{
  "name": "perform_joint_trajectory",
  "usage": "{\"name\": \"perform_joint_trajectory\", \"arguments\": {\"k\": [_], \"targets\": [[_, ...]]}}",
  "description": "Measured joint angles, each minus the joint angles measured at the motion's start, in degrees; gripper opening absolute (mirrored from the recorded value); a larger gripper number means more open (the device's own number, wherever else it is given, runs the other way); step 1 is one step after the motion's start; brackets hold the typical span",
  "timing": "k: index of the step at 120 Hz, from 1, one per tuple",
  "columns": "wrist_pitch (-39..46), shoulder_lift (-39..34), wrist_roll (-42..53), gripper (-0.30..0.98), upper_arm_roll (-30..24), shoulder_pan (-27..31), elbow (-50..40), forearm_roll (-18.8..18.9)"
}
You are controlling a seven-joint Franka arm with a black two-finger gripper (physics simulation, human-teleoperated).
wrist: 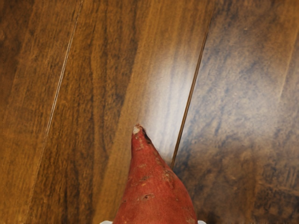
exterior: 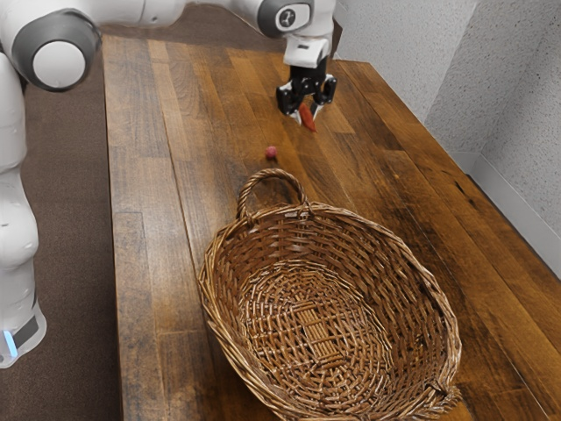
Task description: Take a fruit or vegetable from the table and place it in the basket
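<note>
On the white, seven-joint robot arm [exterior: 151, 9], a dark round emblem with a pale figure in it [exterior: 286, 17] marks the joint above the hand; it is too small to read as a brand or any wording. Below that joint, the black two-finger gripper [exterior: 306, 111] is closed around a red, tapering sweet potato [exterior: 308, 120] with rough, brown-flecked skin, one finger against each side of it. In the exterior view the sweet potato slants between the fingers, its lower end coming out past their tips. In the wrist view its narrow end, with a pale, broken tip, points away from the hand, and pale fingertips [wrist: 107, 222] flank its thicker body. Whether it touches the brown plank-topped wooden table [exterior: 145, 263] I cannot tell. It lies outside the large oval basket of woven brown wicker [exterior: 425, 294], well apart from it, beyond the basket's arched handle [exterior: 270, 173]. A small, round, pinkish-red thing [exterior: 271, 152] sits on the table between the gripper and that handle, nearer the handle.
</note>
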Motion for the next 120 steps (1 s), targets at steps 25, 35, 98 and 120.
{"name": "perform_joint_trajectory", "arguments": {"k": [25, 35, 98, 120], "targets": [[-5.3, -2.8, -1.6, 0.14, -3.1, 1.5, 2.5, 0.2], [-6.8, -3.5, -2.3, 0.14, -5.3, 2.7, 2.6, 0.2], [-9.6, -3.9, -7.3, 0.15, -17.6, -2.3, 2.6, 0.3], [-9.7, -3.9, -9.5, 0.15, -22.3, -0.4, 3.3, 1.3]]}}
